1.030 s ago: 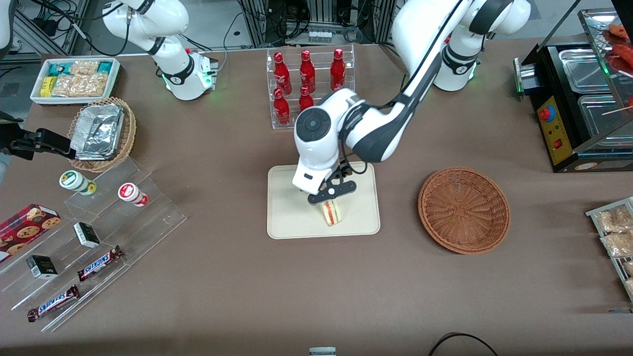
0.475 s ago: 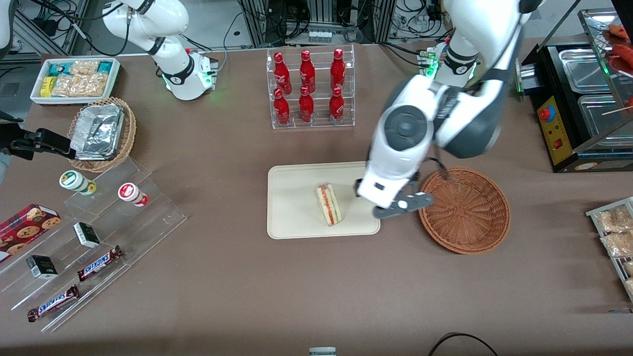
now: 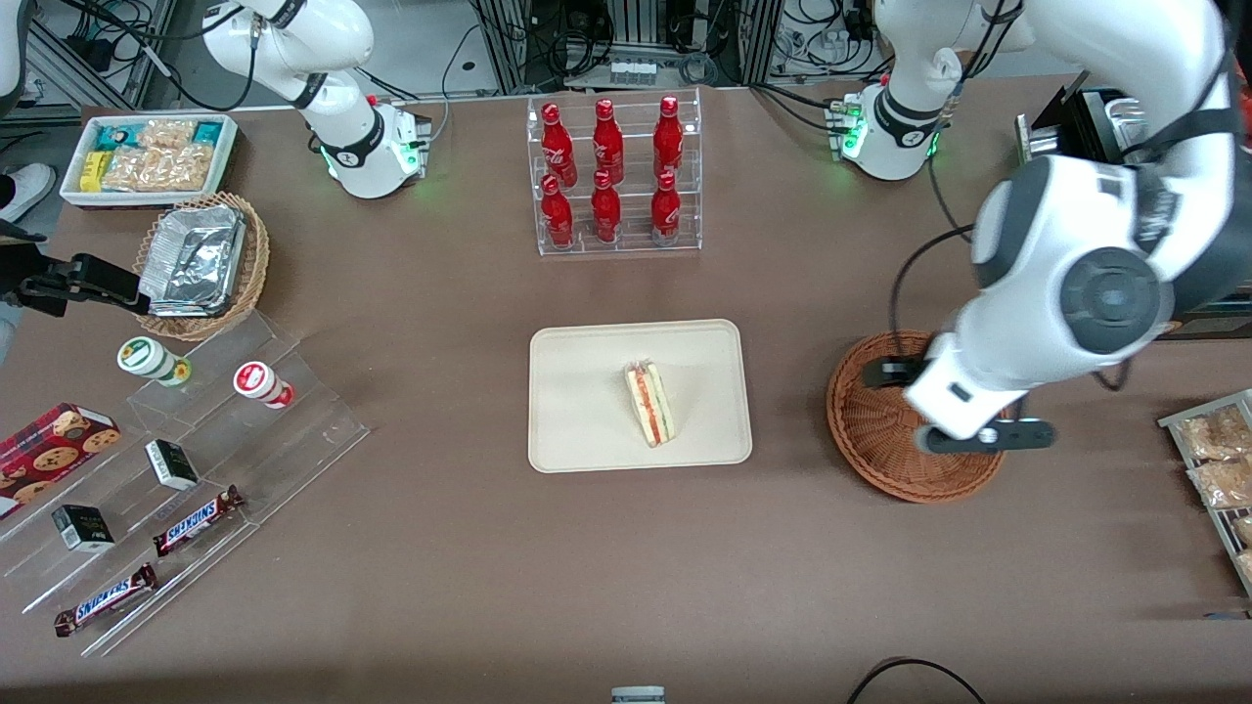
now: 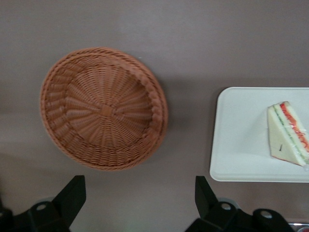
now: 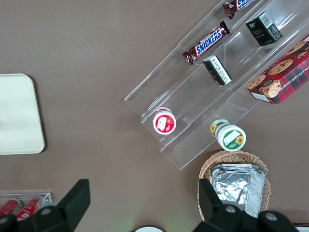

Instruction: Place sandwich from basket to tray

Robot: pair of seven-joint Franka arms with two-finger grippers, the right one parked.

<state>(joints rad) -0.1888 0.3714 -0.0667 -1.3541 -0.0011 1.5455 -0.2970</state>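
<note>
On the cream tray [image 3: 587, 430] at the centre of the front view lies the sandwich [image 3: 650, 404], its striped filling edge turned up, with bare tray all round it — nothing touches it. Right of centre in that frame the reddish-brown basket [image 3: 871, 435] sits on the brown tabletop [image 3: 440, 548], well apart from the tray and holding nothing. The left arm's gripper [image 3: 986, 437] hangs above the basket, over its far and right-hand part, and covers some of the wicker. Seen from the left wrist camera, the two dark fingertips [image 4: 72, 193] stand wide apart with only tabletop between them: the jaws are open and grip nothing. The same view shows the whole basket [image 4: 104, 108] and one end of the tray [image 4: 231, 145] with the sandwich [image 4: 288, 133] on it. At upper centre of the front view a clear rack of red bottles [image 3: 611, 171] stands farther from the camera than the tray
</note>
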